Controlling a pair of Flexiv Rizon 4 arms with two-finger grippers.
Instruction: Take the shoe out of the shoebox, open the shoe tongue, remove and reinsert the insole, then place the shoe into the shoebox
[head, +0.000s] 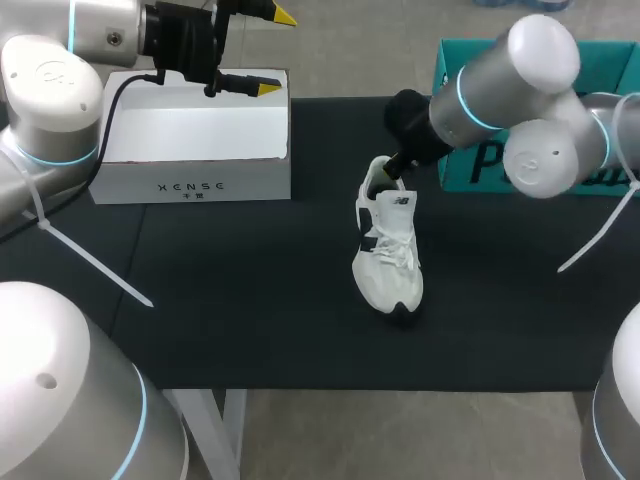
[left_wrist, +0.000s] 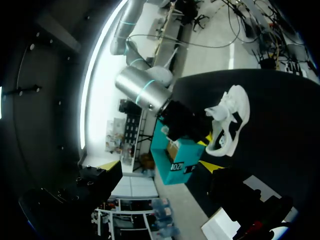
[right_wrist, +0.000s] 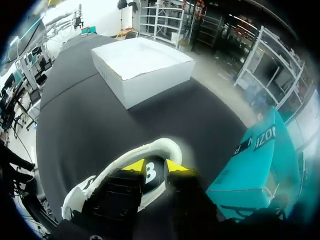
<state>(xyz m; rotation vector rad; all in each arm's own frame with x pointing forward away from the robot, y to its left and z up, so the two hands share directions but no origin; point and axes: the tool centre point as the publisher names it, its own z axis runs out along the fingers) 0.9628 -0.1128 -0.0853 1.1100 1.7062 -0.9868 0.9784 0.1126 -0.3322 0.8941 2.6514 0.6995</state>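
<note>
Found the shoe (head: 388, 250) near the middle of the table (head: 250, 320), toe toward the near edge, heel toward the far one. Found the left box (head: 190, 150) well to its left, by the far edge, and the right box (head: 462, 168) behind and right of it. Saw the right gripper (head: 388, 168) at the heel, the left gripper (head: 277, 52) above the left box's far right corner.

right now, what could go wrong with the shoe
The right claw is still closing inside the shoe's opening, so the shoe may tip or slip when pulled. The left claw hangs open over the white shoebox and could block the shoe's return. The teal box sits close beside the right arm and could be knocked.
</note>
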